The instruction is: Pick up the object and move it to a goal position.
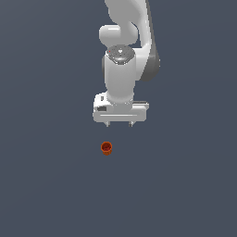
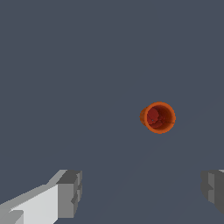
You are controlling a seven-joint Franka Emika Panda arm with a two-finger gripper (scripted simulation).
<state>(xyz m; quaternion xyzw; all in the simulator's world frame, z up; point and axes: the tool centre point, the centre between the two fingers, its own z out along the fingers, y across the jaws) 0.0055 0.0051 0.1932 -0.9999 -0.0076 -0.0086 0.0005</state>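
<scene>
The object is a tiny orange-red tapered cup (image 1: 106, 148) with a rimmed mouth, sitting on the dark grey floor. In the exterior view my white gripper (image 1: 119, 124) hangs above it and slightly to the exterior view's right, well clear of it, with the two short fingers spread apart and nothing between them. In the wrist view the cup (image 2: 158, 117) shows its open mouth, lying ahead of the gap between the two grey fingertips (image 2: 70, 192), which stand far apart. The gripper (image 2: 142, 192) is open and empty.
A plain dark grey surface (image 1: 46, 185) fills both views. The white arm (image 1: 122, 60) rises above the gripper. No goal marker shows.
</scene>
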